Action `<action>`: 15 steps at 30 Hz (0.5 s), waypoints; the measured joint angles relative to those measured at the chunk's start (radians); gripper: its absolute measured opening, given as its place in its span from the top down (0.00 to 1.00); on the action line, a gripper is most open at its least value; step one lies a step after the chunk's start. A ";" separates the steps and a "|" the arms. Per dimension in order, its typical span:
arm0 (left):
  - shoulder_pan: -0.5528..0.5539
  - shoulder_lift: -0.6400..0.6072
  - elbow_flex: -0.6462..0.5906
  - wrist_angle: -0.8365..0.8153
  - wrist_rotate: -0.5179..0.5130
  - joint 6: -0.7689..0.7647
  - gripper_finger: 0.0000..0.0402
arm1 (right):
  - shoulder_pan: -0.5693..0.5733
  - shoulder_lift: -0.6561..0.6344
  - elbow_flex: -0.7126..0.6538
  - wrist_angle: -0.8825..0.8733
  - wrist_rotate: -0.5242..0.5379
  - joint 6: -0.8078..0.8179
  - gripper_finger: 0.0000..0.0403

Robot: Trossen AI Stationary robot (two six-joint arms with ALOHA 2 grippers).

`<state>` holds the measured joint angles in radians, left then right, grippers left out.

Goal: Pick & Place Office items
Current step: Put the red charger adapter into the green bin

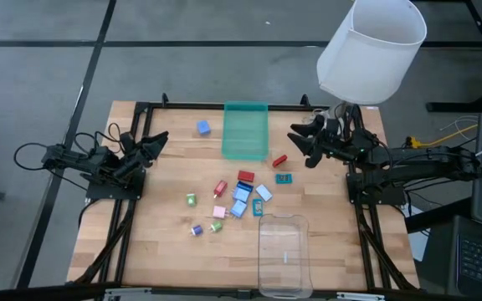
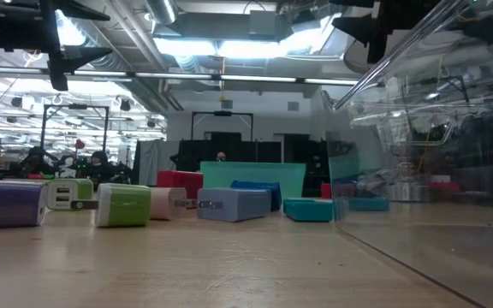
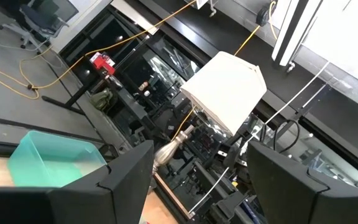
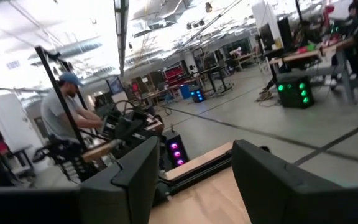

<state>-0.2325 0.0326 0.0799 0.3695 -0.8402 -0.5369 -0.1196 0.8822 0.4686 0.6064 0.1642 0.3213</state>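
Roughly fifteen small office items [image 1: 239, 199] lie loose on the wooden table [image 1: 166, 251], bunched between the green tray [image 1: 246, 130] and the clear plastic tray [image 1: 284, 251]; one blue cube [image 1: 203, 127] sits apart beside the green tray. From table height the chunky ones read as little plug-in chargers [image 2: 127, 205] with hard, glossy shells, and the flat ones as thin slabs [image 2: 308, 209]. They look light and rigid, probably slick, so a pinch across the two broad flat faces should serve best; the flat pieces sit so low that they may need taking by their short edges. Several in the middle touch one another, which could make a clean approach awkward.

Neither arm is engaged. The right gripper [image 1: 301, 144] hovers raised at its side of the table, fingers apart and empty, with a red piece [image 1: 279, 160] and a teal flat piece [image 1: 284, 178] nearest it, just inward of its tips. The left gripper [image 1: 151, 146] hangs at the opposite edge, fingers likewise apart, holding nothing; the cluster lies well apart from it, ahead toward the table's middle.
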 joint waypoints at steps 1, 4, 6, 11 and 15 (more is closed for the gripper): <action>0.000 0.000 0.000 0.000 0.000 0.000 0.38 | 0.000 0.000 0.000 0.000 0.000 -0.018 0.50; 0.000 0.000 0.000 0.000 0.000 0.000 0.38 | 0.000 0.000 0.000 0.000 0.000 -0.064 0.50; 0.000 0.000 0.000 0.000 0.000 0.000 0.37 | 0.000 0.000 0.000 0.000 0.000 -0.085 0.50; 0.000 0.000 0.000 0.000 0.000 0.000 0.37 | 0.000 0.000 0.001 -0.001 0.000 -0.131 0.50; 0.000 0.000 0.000 0.000 0.000 0.000 0.38 | 0.000 0.000 0.001 -0.001 0.000 -0.156 0.50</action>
<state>-0.2329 0.0326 0.0799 0.3694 -0.8402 -0.5369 -0.1196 0.8822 0.4694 0.6056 0.1638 0.1658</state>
